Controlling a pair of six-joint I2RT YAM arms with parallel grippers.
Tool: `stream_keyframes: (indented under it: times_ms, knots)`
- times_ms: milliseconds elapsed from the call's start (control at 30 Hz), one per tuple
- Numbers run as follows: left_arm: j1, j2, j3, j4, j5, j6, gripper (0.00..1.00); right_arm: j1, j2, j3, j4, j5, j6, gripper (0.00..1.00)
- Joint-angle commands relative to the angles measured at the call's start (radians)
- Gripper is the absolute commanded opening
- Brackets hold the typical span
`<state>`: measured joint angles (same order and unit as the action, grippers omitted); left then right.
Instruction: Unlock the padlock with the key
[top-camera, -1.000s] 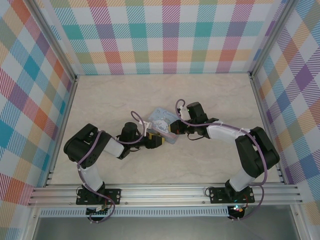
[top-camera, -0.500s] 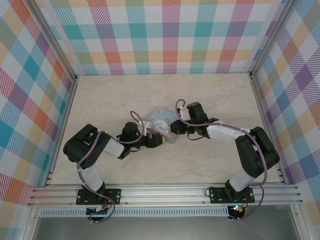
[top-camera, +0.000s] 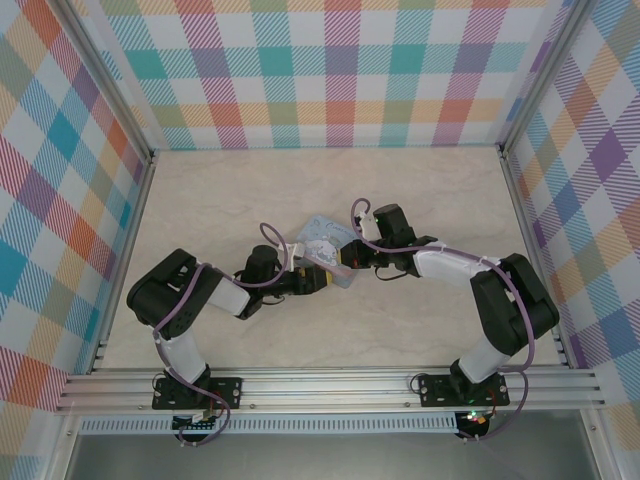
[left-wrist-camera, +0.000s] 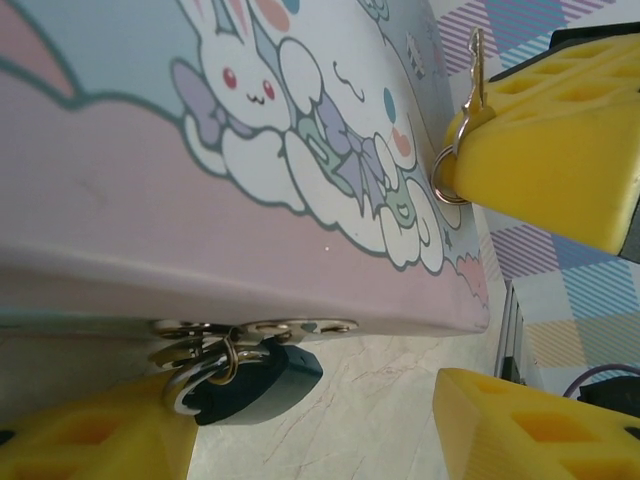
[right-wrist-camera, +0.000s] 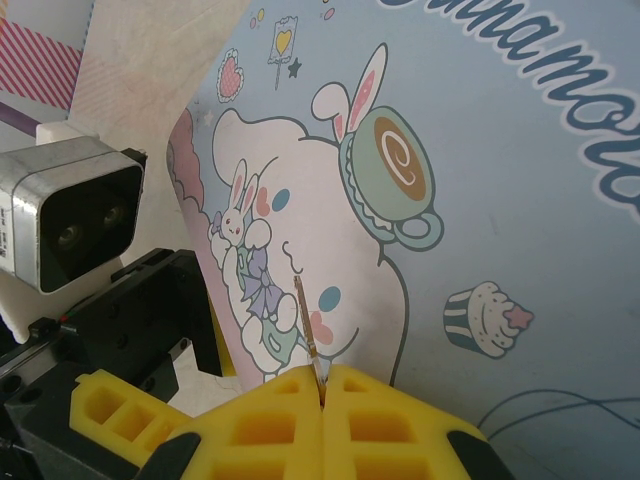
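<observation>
Hanging from the rings (left-wrist-camera: 205, 328) at the edge of the tin (left-wrist-camera: 150, 210), the padlock (left-wrist-camera: 255, 385) lies just beside one finger of the left tool (left-wrist-camera: 320, 425), whose pads stand spread and grip nothing. Over the last second the left wrist has only edged slightly nearer; tin and right arm look unmoved, so I judge insertion not yet begun. The right tool (right-wrist-camera: 322, 385), pressed together, pinches the key (right-wrist-camera: 304, 325) over the tin's printed lid, apart from the padlock.
</observation>
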<state>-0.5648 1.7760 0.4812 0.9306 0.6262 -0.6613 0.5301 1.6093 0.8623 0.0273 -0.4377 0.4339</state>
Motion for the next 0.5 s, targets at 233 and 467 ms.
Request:
stream_keyframes:
  times_ms: [233, 467]
  knots:
    - [-0.032, -0.020, 0.005, 0.111, -0.018, -0.069, 0.60, -0.004, 0.023, 0.006, -0.035, 0.013, -0.002, 0.01]
    - [-0.044, -0.027, -0.013, 0.124, -0.075, -0.093, 0.56, -0.004, 0.025, 0.007, -0.031, 0.011, 0.001, 0.01]
